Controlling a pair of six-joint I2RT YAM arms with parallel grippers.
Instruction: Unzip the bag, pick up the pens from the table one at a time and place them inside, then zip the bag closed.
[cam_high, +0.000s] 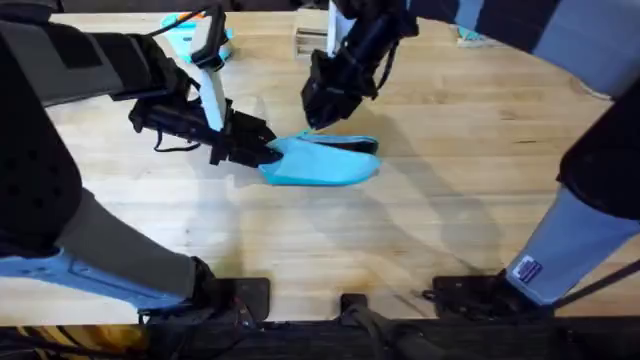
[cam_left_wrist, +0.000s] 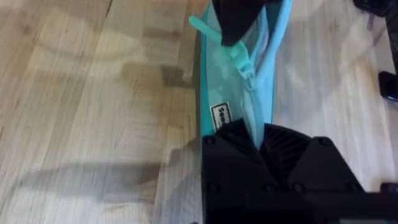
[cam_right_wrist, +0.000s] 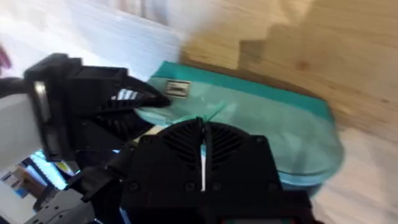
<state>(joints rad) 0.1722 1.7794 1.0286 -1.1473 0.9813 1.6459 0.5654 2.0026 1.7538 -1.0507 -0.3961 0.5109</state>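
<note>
The light blue bag (cam_high: 325, 165) lies on the wooden table (cam_high: 450, 200), near its middle. My left gripper (cam_high: 258, 150) is shut on the bag's left end, and in the left wrist view its fingers (cam_left_wrist: 258, 140) pinch the fabric beside a small white label. My right gripper (cam_high: 315, 118) reaches down from the far side onto the bag's top edge. It is shut at the zipper (cam_left_wrist: 249, 78), with the teal pull tab (cam_left_wrist: 200, 25) sticking out beside it. The right wrist view shows the bag (cam_right_wrist: 273, 124) and the left gripper (cam_right_wrist: 106, 106) beyond my own fingers. The pens are out of view.
A teal toy toaster (cam_high: 195, 35) with an orange top stands at the back left. A small pale wooden block (cam_high: 310, 40) sits at the back centre. Bare tabletop spreads to the right of the bag and in front of it.
</note>
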